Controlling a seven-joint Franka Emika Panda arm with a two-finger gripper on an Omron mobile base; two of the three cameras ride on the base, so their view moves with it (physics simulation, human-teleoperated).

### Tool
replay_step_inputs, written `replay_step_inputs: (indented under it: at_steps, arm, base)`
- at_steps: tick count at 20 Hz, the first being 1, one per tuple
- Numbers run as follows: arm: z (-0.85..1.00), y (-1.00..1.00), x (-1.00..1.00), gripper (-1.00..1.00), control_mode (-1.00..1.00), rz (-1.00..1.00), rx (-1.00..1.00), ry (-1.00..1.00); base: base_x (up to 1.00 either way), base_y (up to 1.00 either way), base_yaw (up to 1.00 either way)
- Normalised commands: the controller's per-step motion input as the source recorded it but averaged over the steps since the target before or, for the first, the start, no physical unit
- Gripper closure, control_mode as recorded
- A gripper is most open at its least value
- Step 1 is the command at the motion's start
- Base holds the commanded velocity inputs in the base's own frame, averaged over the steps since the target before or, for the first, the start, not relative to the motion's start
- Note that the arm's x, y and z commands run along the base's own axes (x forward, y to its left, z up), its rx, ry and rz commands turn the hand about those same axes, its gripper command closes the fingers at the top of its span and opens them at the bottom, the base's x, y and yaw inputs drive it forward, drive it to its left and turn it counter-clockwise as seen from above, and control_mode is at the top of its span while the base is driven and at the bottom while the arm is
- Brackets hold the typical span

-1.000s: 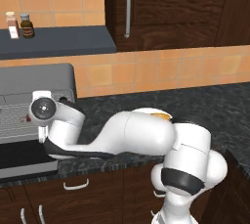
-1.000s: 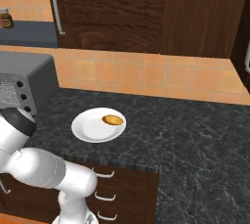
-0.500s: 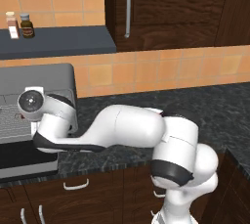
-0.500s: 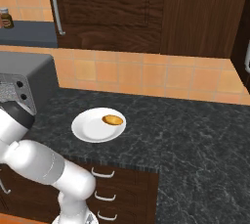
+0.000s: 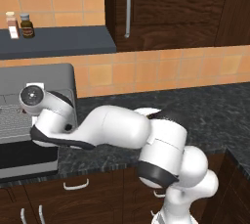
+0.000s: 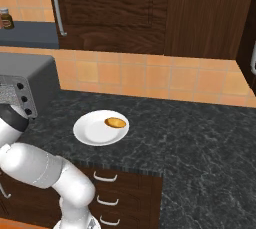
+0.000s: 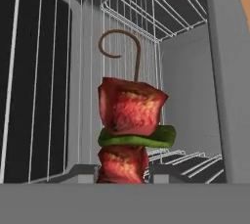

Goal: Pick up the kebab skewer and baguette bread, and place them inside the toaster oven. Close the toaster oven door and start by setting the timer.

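Skewer: kebab skewer (image 7: 129,127) stood upright at mid-frame in hand view, w/ two red meat chunks, a green slice between them, and a curled brown hook at 12 o'clock.
Claw: gripper (image 7: 122,175) was closed narrow on the skewer's lower end at 6 o'clock; grey finger tips (image 7: 78,173) showed on either side of the bottom chunk.
Oven: toaster oven (image 5: 44,78) sat at 9 o'clock in left base view, a grey box on the counter (image 6: 200,138). In hand view the skewer was inside its cavity, w/ wire rack (image 7: 58,71) bars around and behind it and a grey wall at 3 o'clock.
Door: oven door (image 5: 24,159) hung open below the cavity, dark glass at 8 o'clock in left base view.
Arm: white arm (image 5: 112,130) reached from 5 o'clock toward 9 o'clock, wrist at the oven's mouth.
Knobs: black knobs (image 6: 25,99) on oven front, 9 o'clock in right base view.
Bread: baguette (image 6: 115,122) lay on a white plate (image 6: 92,132), near the plate's 2 o'clock rim, well apart from the oven.
Shelf: two small bottles (image 5: 19,25) at 10 o'clock, left base view.
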Motion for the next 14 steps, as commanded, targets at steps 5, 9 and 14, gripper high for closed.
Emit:
replay_step_inputs:
  at_steps: [5,9,14]
  arm:
    - [-0.04,0.05,0.26,1.0,-1.0,0.0,0.0,0.0]
    - [-0.07,0.05,0.21,1.0,-1.0,0.0,0.0,0.0]
    - [-0.25,0.16,0.12,1.0,-1.0,0.0,0.0,0.01]
  base:
    - [0.0,0.0,0.0]
    - [0.0,0.0,0.0]
    - [0.0,0.0,0.0]
